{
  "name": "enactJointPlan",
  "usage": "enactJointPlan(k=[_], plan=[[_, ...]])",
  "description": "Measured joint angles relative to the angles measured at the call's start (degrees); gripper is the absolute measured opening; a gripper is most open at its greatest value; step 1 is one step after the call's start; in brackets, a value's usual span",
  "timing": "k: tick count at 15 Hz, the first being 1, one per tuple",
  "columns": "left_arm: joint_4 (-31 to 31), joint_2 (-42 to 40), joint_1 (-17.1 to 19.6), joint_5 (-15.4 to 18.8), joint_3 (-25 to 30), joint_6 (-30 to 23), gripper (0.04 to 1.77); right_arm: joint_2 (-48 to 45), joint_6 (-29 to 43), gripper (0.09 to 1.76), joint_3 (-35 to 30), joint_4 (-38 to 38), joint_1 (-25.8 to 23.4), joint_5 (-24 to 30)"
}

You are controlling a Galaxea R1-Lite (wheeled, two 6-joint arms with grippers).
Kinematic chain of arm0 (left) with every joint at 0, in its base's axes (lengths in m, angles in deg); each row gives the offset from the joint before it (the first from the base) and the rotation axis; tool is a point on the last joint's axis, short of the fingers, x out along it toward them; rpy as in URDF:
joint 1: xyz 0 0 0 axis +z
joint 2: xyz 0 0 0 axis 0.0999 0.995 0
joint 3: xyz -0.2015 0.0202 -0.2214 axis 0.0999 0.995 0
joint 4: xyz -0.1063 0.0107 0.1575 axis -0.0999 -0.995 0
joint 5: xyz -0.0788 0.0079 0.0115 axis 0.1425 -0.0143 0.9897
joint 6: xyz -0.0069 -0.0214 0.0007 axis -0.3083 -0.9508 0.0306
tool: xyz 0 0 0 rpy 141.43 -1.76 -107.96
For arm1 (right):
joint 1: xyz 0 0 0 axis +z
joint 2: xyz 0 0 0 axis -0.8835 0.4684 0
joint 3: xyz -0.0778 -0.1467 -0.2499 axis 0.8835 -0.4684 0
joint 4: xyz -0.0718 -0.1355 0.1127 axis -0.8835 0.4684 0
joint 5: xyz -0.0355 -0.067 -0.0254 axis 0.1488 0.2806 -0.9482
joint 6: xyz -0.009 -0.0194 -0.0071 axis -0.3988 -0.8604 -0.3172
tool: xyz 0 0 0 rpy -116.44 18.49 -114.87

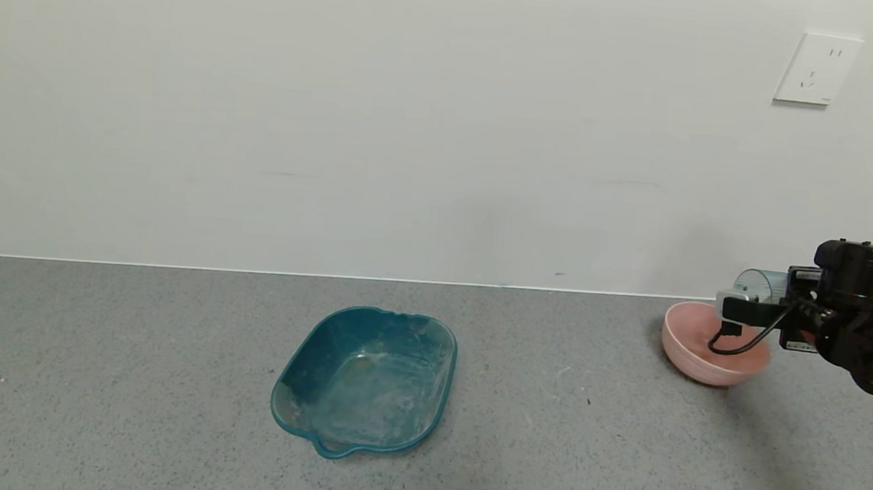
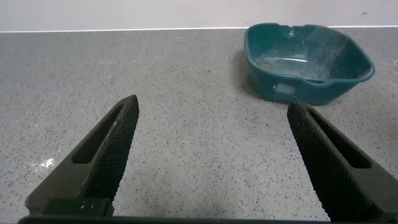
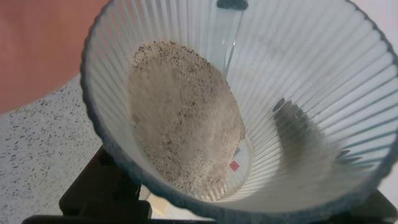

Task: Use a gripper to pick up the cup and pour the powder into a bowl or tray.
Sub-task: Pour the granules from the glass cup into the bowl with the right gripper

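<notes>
Landmark: the pink bowl (image 1: pixel 687 347) stood on the grey counter (image 1: pixel 546 437) near the wall (image 1: pixel 338 115), and every place below was taken from it.

Right gripper: the right gripper (image 1: pixel 774 307) hovered over the bowl's far-right rim, its fingers closed around the cup (image 1: pixel 760 285) — a hold that kept the tumbler clear of the counter and directly above the bowl.

Cup: the ribbed, translucent cup lay tipped onto its side above the bowl, mouth turned toward the wrist; that tilt looked chosen to let the contents slide toward the lip.

Powder: in the right wrist view the pale beige powder (image 3: pixel 186 118) clung in a patch along the cup's (image 3: pixel 298 93) lower wall, reaching toward the rim. Judged from this, pouring was under way or about to start, and most of the powder had not left the cup. Whether any lay in the bowl could not be told.

Bowl seen from the wrist: a slice of pink (image 3: pixel 37 50) showed just beyond the cup's rim.

Teal tray: the teal tray (image 1: pixel 366 378) sat well to the left of the bowl, dusted with pale residue — not the target here.

Left gripper: the left gripper (image 2: pixel 211 162) was parked low over the counter, farther left than the tray (image 2: pixel 308 59), its fingers spread wide and holding nothing.
</notes>
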Motion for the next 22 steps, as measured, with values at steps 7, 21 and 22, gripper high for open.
enactJointPlan(k=[7,21,22], plan=[[0.02,0.0,0.0,0.0,0.0,0.0,1.72,0.2,-4.94,1.35,0.05,-1.12,1.08,-0.43],[0.02,0.0,0.0,0.0,0.0,0.0,1.72,0.11,-9.96,1.35,-0.34,-2.89,3.3,-4.07],[0.02,0.0,0.0,0.0,0.0,0.0,1.72,0.06,-10.12,1.35,-0.56,-3.08,3.47,-4.16]])
